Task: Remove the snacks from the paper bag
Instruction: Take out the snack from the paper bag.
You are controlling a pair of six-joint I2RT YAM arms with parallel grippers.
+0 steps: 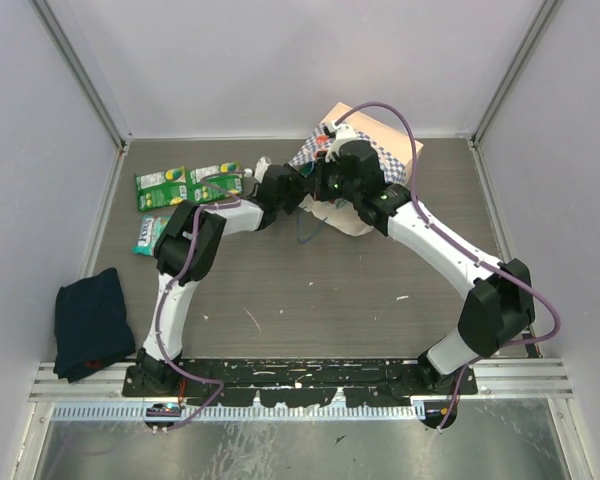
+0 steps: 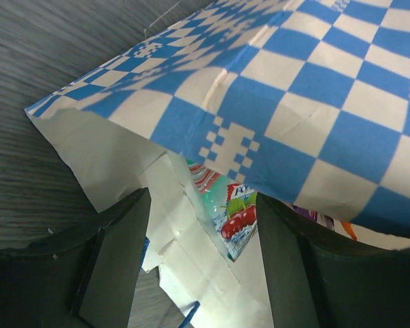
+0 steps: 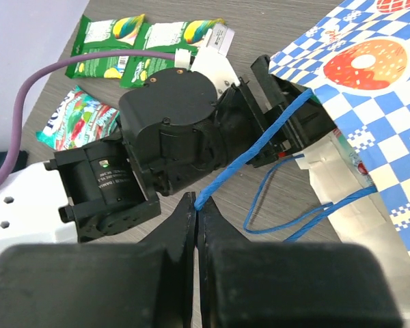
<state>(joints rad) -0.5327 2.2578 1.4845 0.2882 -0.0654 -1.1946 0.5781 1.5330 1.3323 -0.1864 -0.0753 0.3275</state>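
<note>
Bag: we see the boxy blue-and-white checkered paper bag (image 1: pixel 375 128) lying on its side at the far end of the dark grey wood-grain worktop (image 1: pixel 330 290), with its tan base to the back wall and its mouth to the left arm.
Right claw: the right claw (image 3: pixel 195 203) is pressed together and pinches the thin blue cord handle (image 3: pixel 260 149) of the bag; the cord runs tight up to the bag's rim.
Left claw: the left claw (image 2: pixel 198 263) stands spread at the bag's mouth; we see nothing held between its black fingers (image 2: pixel 116 263).
Snacks inside: a glossy candy packet with red cherry print (image 2: pixel 236 220) lies on the cream inside, just beyond the spread fingers; purple and orange edges show behind it.
Snacks outside: a green glossy packet (image 1: pixel 162 188) and a second green packet (image 1: pixel 220 183) lie side by side on the worktop left of the bag; a teal packet (image 1: pixel 142 237) lies nearer, beside the left arm.
Cloth: a dark blue cloth (image 1: pixel 90 325) lies at the near left edge, well apart from the bag.
</note>
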